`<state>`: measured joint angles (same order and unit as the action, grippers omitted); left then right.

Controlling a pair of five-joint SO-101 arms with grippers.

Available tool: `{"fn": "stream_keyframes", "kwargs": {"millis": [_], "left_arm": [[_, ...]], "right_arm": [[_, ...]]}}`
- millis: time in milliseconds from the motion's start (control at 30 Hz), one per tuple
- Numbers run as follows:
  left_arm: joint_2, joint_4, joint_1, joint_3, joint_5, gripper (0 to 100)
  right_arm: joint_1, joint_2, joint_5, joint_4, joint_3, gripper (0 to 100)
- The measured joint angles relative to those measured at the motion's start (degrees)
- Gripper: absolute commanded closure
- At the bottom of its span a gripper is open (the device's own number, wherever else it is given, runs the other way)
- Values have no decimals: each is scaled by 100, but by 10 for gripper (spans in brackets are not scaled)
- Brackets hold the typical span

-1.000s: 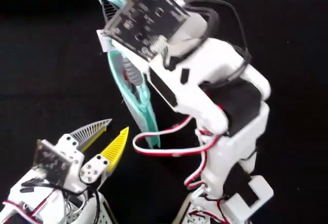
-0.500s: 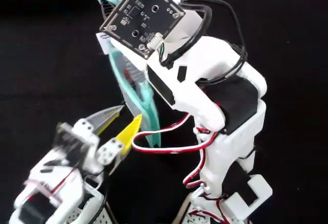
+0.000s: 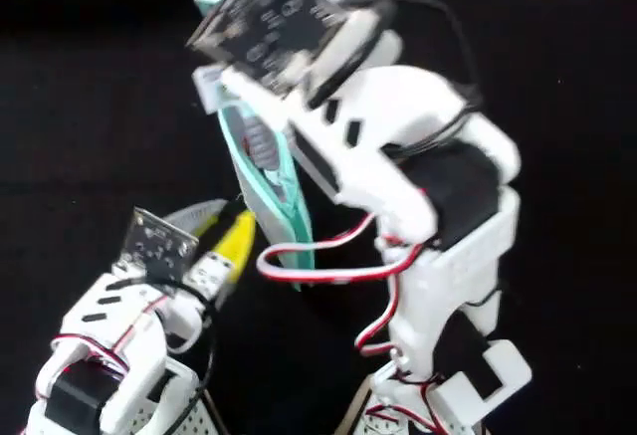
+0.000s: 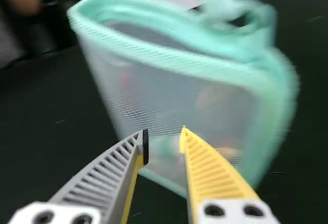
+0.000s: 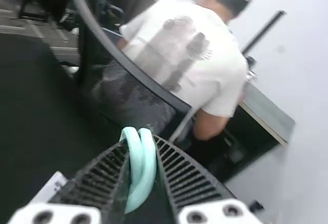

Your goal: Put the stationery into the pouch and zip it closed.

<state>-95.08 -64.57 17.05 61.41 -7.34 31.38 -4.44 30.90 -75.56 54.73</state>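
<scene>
A mint-edged mesh pouch (image 3: 289,218) hangs upright above the black table. My right gripper (image 5: 139,155) is shut on its mint top loop (image 5: 137,168). Blurred stationery (image 3: 261,146) shows through the mesh inside it. In the left wrist view the pouch (image 4: 169,96) hangs just beyond my left gripper (image 4: 163,138). That gripper is narrowly open, its grey and yellow fingers apart with nothing seen between them. In the high view the left gripper (image 3: 237,220) sits right beside the pouch's lower edge.
The right arm's white body (image 3: 438,216) and its red-and-white cable (image 3: 318,268) stand close to the right of the pouch. A white tag (image 3: 206,83) hangs at the pouch's upper edge. Bare black table (image 3: 90,136) lies to the left.
My left arm has risen and moved in toward the pouch's lower edge, and its fingers have narrowed. The right arm has tilted a little, still holding the pouch up.
</scene>
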Motion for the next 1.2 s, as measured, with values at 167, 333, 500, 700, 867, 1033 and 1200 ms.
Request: {"fn": "stream_keyframes", "kwargs": {"millis": [167, 333, 500, 700, 867, 1033, 1200], "left_arm": [[9, -105, -1653, -413, -360, 880], [53, -185, -2954, -475, -440, 881], [53, -730, -3481, -475, -527, 921], [53, -1521, -3560, -475, -1169, 970], [53, -2048, -3789, -387, -1363, 970], [53, -2136, -4545, -229, -1451, 970], [53, -2136, -4730, -220, -1943, 970]], "right_arm": [[-712, -123, 0, -334, 0, 986], [-756, -738, 0, -826, 9, 986], [-791, -1169, -413, -1468, 9, 986], [-800, -1591, -1073, -2382, 9, 986], [-1002, -2207, -1371, -2532, -615, 986], [-1178, -3174, -1389, -2523, -2251, 986], [-1196, -4079, -1407, -2242, -3314, 986]]}}
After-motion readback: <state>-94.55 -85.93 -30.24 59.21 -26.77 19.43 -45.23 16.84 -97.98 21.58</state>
